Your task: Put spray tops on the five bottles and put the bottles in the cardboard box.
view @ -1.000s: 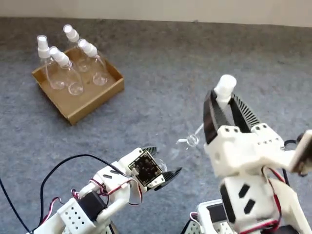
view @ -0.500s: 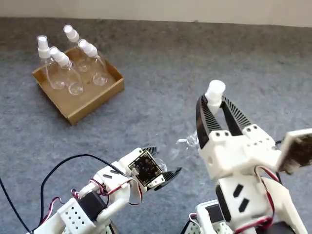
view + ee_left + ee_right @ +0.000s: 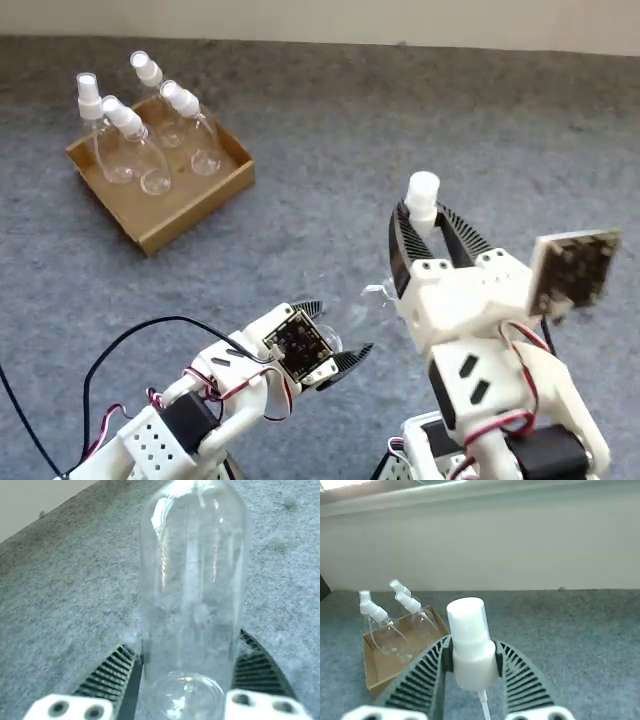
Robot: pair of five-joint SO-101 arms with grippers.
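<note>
Lowered in the high view, the right claw point(image 3: 423, 212) is clenched on a spray top point(image 3: 422, 190). In the left wrist view, a clear bottle point(image 3: 194, 570) is gripped in the left claw point(image 3: 186, 647); in the right, four capped bottles point(image 3: 385, 635) are seen in the cardboard box point(image 3: 382, 667).

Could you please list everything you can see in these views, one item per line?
cardboard box: one, brown, far left part of the table.
capped bottles: four, clear with white spray tops, inside the cardboard box.
fifth bottle: one, clear, without a spray top, held between the left gripper's fingers.
loose spray top: one, white with a thin tube below, held in the right gripper above the table.
table: one, grey carpet-like surface under everything.
cable: one, black, looping beside the left arm.
left gripper: one, white with black fingers, shut on the fifth bottle.
right gripper: one, white with black fingers, shut on the loose spray top.
</note>
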